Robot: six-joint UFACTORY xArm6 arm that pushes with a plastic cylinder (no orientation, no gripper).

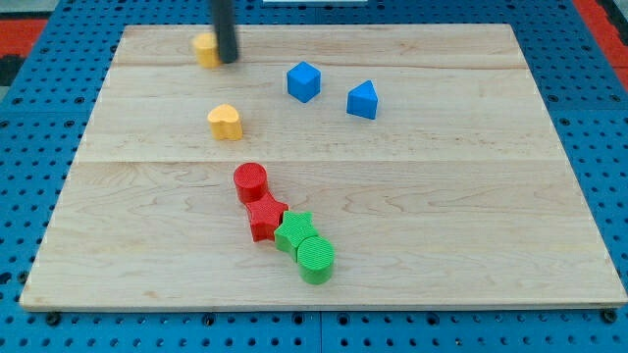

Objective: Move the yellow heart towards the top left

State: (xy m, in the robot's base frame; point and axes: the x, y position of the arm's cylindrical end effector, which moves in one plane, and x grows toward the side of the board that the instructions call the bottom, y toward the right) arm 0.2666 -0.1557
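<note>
Eight ridged blocks sit on the pale wooden bench [471,245], the yellow heart [225,122] left of centre with open board to its left and above. My tip [228,59], a plain rod with no hand, touches another yellow block [205,49] near the top edge. Blue cube [303,81] and blue wedge [362,100] lie right; red cylinder [250,181], red star [265,218], green star [294,231], green cylinder [316,260] chain below.

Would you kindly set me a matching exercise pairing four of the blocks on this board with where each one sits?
Blocks:
1. yellow heart
2. blue cube
3. green cylinder
4. red cylinder

Places:
A. nearest the view's bottom, touching the green star
B. just above the red star
C. left of the blue wedge
D. alone, below my tip and the other yellow block

Pairs: 1-D, 2-C, 3-A, 4-B
</note>
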